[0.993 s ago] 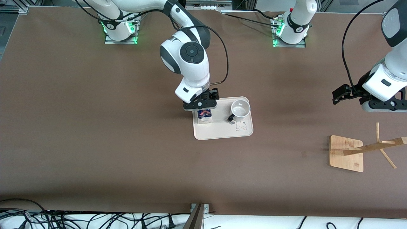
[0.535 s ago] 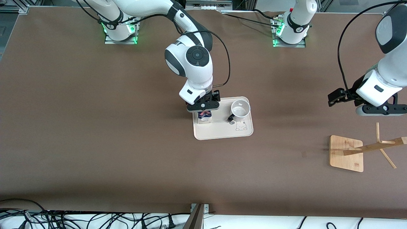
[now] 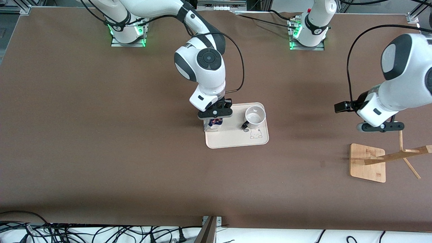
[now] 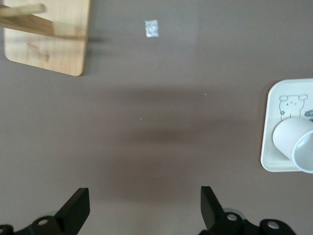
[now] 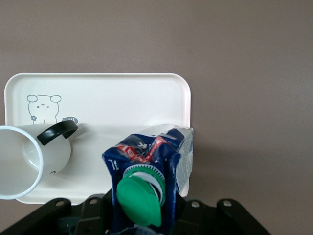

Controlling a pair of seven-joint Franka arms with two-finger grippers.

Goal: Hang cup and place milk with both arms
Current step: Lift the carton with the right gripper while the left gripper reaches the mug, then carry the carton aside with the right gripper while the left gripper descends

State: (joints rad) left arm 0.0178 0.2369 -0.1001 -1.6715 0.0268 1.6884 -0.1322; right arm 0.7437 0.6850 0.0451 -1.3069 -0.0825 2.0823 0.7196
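Note:
The milk [image 3: 213,123] is a dark-blue and white carton with a green cap [image 5: 142,198]. My right gripper [image 3: 214,115] is shut on the milk [image 5: 151,156] and holds it tilted over the edge of the cream tray [image 3: 236,140] at the right arm's end. The white cup [image 3: 254,116] with a black handle stands upright on the tray, beside the milk. The cup also shows in the right wrist view [image 5: 29,161] and the left wrist view [image 4: 296,147]. My left gripper [image 3: 380,127] is open and empty [image 4: 142,210] over bare table, above the wooden rack.
The wooden rack [image 3: 368,162] with slanted pegs stands near the left arm's end, nearer the front camera than the left gripper; its base shows in the left wrist view [image 4: 49,39]. A small tape mark [image 3: 322,163] lies on the brown table between rack and tray.
The left arm has swung in from the table's end toward the tray, gripper still open. The right gripper has shifted the milk slightly toward the tray's edge.

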